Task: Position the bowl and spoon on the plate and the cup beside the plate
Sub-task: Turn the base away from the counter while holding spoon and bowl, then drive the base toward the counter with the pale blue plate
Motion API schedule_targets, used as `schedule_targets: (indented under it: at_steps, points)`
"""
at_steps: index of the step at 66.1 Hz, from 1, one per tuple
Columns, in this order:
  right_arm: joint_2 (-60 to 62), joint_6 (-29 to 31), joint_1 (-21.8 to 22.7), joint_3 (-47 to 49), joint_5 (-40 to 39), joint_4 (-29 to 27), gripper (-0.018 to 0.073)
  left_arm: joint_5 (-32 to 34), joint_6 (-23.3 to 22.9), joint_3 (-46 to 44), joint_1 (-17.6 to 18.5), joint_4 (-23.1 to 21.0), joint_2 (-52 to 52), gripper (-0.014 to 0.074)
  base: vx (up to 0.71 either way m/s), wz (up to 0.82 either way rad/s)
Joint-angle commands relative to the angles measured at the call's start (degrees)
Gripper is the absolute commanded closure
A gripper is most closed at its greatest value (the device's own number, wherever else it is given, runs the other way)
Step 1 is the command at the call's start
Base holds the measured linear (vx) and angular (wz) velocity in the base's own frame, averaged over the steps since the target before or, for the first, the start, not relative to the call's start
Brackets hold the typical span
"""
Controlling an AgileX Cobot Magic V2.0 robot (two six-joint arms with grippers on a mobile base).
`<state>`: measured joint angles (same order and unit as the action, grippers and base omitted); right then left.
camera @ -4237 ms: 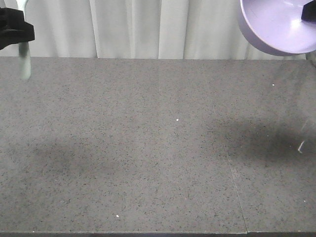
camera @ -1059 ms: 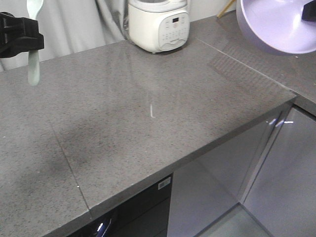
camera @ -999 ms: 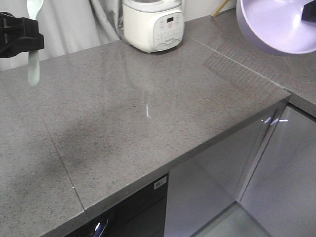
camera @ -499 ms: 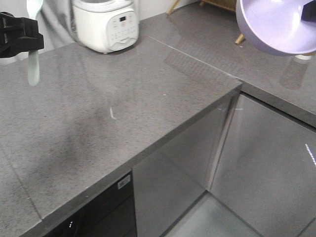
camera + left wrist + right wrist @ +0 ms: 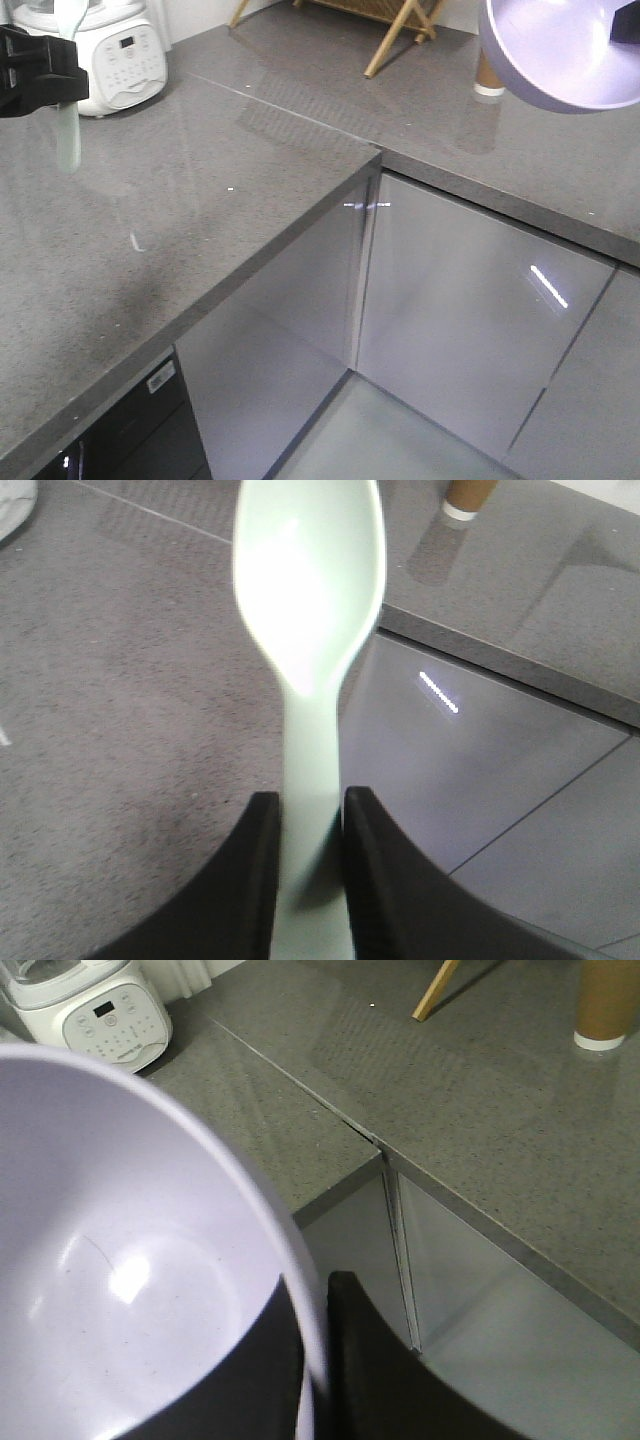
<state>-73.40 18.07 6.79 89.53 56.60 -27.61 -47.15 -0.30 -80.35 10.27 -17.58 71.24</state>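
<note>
My left gripper is shut on the handle of the pale mint-green spoon, holding it in the air at the far left. In the left wrist view the spoon stands up between the black fingers of that gripper. The right gripper is shut on the rim of the lavender bowl, which hangs at the top right. The brown paper cup stands upright on the far counter, partly behind the bowl; it also shows as cup and cup. The plate is out of view.
A white rice cooker stands at the back left of the grey counter. A wooden folding stand is on the far counter. The counter forms an inner corner; glossy grey cabinet doors and floor lie below.
The whole scene has swung: the rice cooker slid left in the picture, and the counter corner, cabinet doors, wooden stand and cup came into view. Both grippers still hold spoon and bowl.
</note>
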Motion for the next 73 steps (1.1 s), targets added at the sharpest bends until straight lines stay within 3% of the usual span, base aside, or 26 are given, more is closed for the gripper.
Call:
schedule_targets:
  at_steps: [1, 73]
  points:
    - [1.48, 0.4, 0.12, 1.65, -3.21, -1.75, 0.0569, 3.76, -0.03, -1.47, 0.14, -1.17, -1.41, 0.0603, -0.02, -0.29]
    - [1.48, 0.4, 0.12, 1.65, -3.21, -1.75, 0.0569, 3.76, -0.03, -1.47, 0.14, -1.17, -1.41, 0.0603, -0.04, -0.33]
